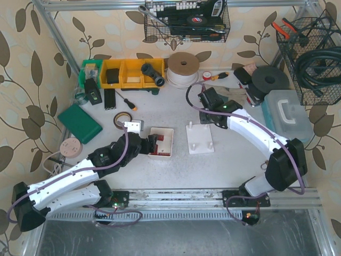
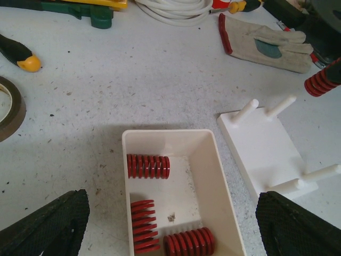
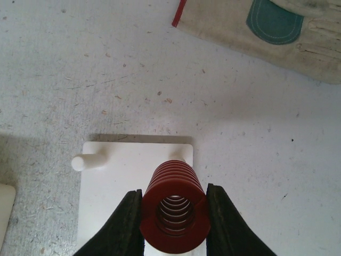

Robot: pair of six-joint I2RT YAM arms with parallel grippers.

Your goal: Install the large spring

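Note:
My right gripper (image 3: 174, 193) is shut on a large red spring (image 3: 174, 213), held upright over the back right corner of the white peg plate (image 3: 122, 181). That corner's peg is mostly hidden behind the spring, while the back left peg (image 3: 88, 161) stands bare. In the top view this gripper (image 1: 206, 118) hovers at the plate's (image 1: 200, 140) far edge. My left gripper (image 2: 173, 224) hangs open above a white tray (image 2: 168, 132) holding three more red springs (image 2: 148, 166), its fingers (image 2: 48, 224) spread either side of the tray.
A work glove (image 2: 266, 42) lies beyond the peg plate. A tape roll (image 1: 122, 118) and a screwdriver (image 1: 127, 101) sit left of the tray. Yellow bins (image 1: 130, 72), a cord coil (image 1: 183, 68), a green box (image 1: 80, 124) and a plastic case (image 1: 287, 114) ring the work area.

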